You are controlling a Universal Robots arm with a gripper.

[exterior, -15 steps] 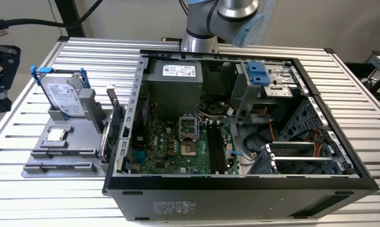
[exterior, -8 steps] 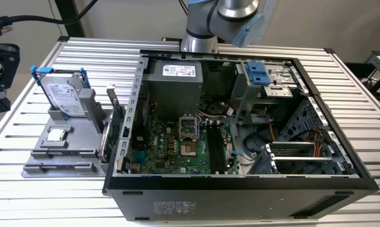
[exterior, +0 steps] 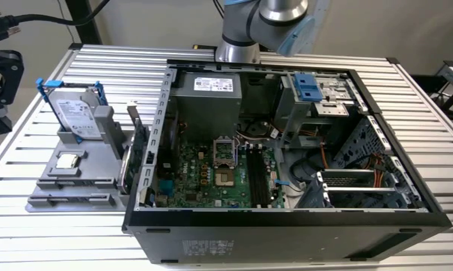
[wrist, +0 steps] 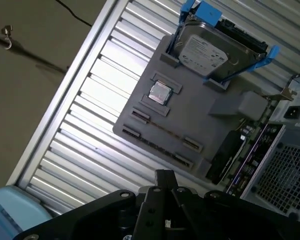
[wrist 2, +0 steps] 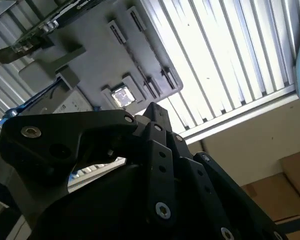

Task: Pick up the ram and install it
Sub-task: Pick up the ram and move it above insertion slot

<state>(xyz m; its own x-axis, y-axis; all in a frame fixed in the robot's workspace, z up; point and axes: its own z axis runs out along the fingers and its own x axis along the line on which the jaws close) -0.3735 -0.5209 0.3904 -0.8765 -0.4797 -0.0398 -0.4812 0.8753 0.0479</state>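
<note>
We are reading the thin bluish-green ram stick (wrist: 165,131) as standing on edge in the grey moulded holder tray (wrist: 195,117), unlifted, though it is hard to make out. The black end effector (wrist: 165,187) is hovering near that tray; it is closed. The tray is also holding a silver blue-handled hard drive (wrist: 210,50) and a small square silver chip (wrist: 159,93). Inside the open black computer case (exterior: 286,221), the long black motherboard slots (exterior: 257,178) are looking empty, so both picking up and installing are remaining.
</note>
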